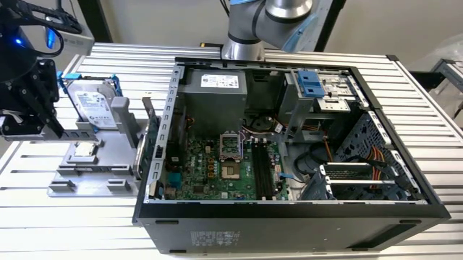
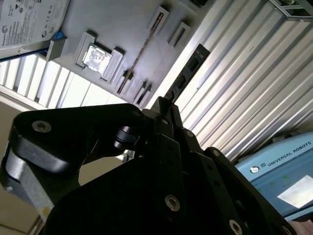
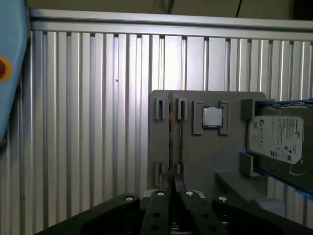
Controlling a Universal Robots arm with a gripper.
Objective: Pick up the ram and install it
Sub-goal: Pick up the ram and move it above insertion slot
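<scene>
Standing on edge in the slots of a gray tray (image 3: 205, 156), one ram (image 3: 171, 142) is sitting just beside one chip (image 3: 212, 116). One drive (image 3: 276, 137) is resting on the chip's other side. The gripper (image 3: 174, 192) is hovering over the tray in line with the ram, its fingers pinching a second ram. One open case (image 1: 289, 208) is lying toward the exterior view's right of the tray, holding a board (image 1: 217, 173).
</scene>
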